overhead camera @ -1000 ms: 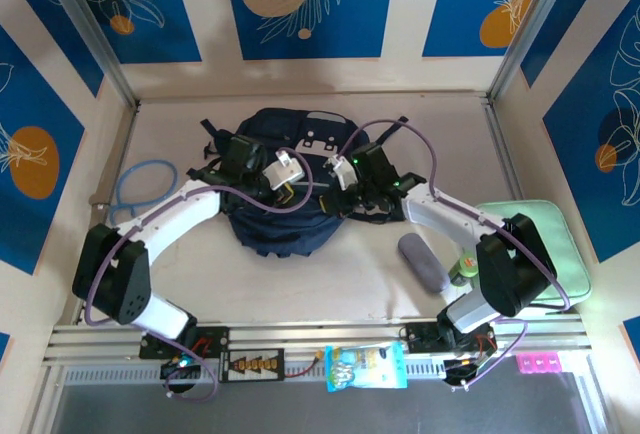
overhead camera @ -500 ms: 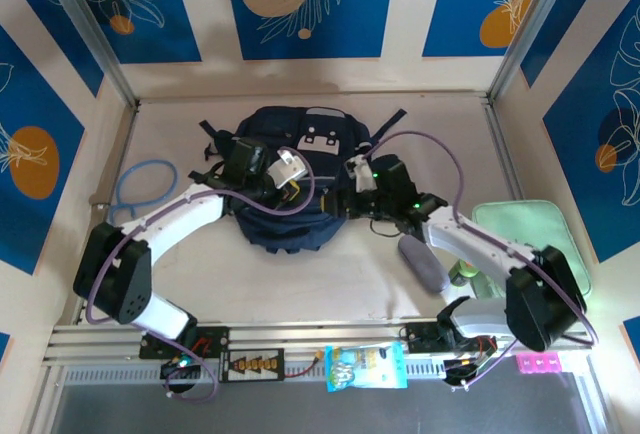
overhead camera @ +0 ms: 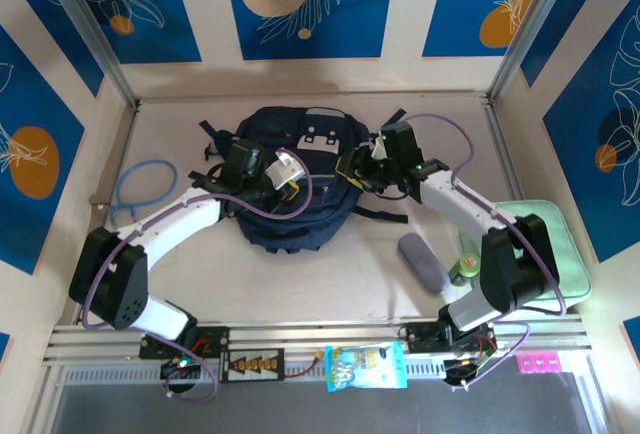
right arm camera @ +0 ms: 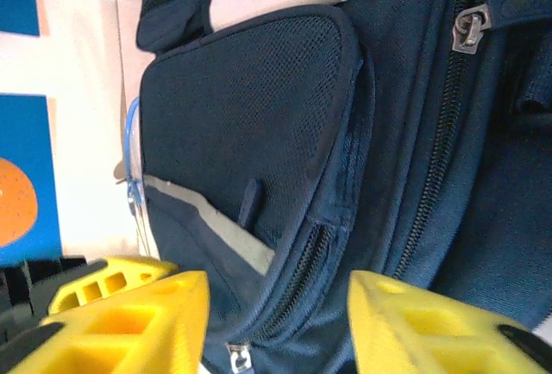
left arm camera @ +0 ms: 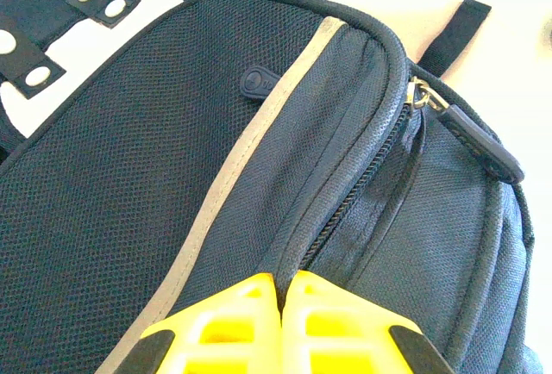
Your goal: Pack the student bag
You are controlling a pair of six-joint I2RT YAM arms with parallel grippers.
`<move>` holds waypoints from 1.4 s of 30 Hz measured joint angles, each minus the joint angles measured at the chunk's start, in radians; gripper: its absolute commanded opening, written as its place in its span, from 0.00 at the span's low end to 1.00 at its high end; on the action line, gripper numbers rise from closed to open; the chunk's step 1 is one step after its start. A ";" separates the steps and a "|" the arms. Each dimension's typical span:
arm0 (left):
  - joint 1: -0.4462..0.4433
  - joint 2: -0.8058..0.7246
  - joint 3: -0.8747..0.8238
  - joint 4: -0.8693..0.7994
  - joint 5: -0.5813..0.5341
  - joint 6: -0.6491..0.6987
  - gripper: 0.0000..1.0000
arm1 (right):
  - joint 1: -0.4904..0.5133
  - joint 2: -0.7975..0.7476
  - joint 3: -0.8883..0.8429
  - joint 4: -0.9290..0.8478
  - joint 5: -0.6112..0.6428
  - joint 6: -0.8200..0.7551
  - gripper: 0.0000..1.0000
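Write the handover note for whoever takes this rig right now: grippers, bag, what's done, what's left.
Left gripper: shut, seemingly pinching student bag fabric beside a zip.
Right gripper: open above the bag's front pocket, holding nothing.
Bag: lying mid-table towards the back; the zips in view look closed.
Done: bag pinned; nothing visibly packed.
Left: probably open a zip, then load the blue cable, grey pouch and mint-green case.
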 measured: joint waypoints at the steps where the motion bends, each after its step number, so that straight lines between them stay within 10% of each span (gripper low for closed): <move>1: 0.000 -0.001 0.000 0.000 0.000 0.000 0.06 | 0.000 0.015 0.018 -0.012 0.003 0.007 0.41; 8: 0.000 -0.011 -0.002 0.001 0.000 0.000 0.10 | 0.012 0.140 0.111 -0.071 0.007 0.039 0.28; 17: 0.000 -0.056 -0.012 0.025 -0.079 -0.167 0.62 | 0.018 0.213 0.166 -0.097 -0.012 0.041 0.06; 30: -0.232 -0.088 0.185 -0.225 -0.274 -0.681 0.52 | 0.018 0.213 0.166 -0.086 -0.027 0.045 0.06; 42: -0.356 0.185 0.391 -0.404 -0.401 -0.849 0.34 | 0.012 0.213 0.166 -0.081 -0.048 0.053 0.06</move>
